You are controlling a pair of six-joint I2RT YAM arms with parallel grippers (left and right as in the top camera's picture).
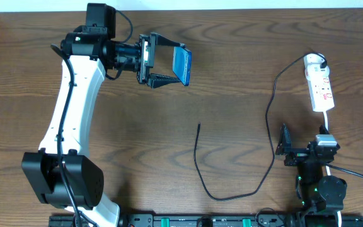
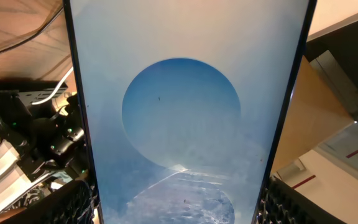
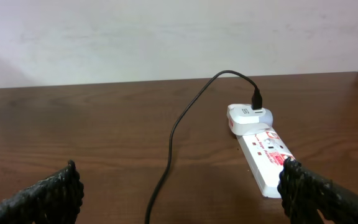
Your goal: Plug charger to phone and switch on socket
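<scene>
Phone (image 1: 183, 66), one slim glossy rectangle with black edges and a blue screen bearing a darker blue oval, is clamped by its long edges in the left gripper (image 1: 176, 64), whose ribbed black fingers (image 2: 73, 205) are seen at both lower corners in the wrist view. One charger (image 1: 197, 164), a thin black cable, is laid on the grained brown wooden table (image 1: 232, 38). Its small free tip is set well apart from the left gripper, between the two grippers. The cable is curved past the right gripper (image 3: 182, 186) and run ahead to a white adapter block (image 3: 250, 117). One socket (image 3: 266, 155), a white elongated plastic strip with red markings, is placed just ahead of the right gripper, whose jaws are spread wide.
</scene>
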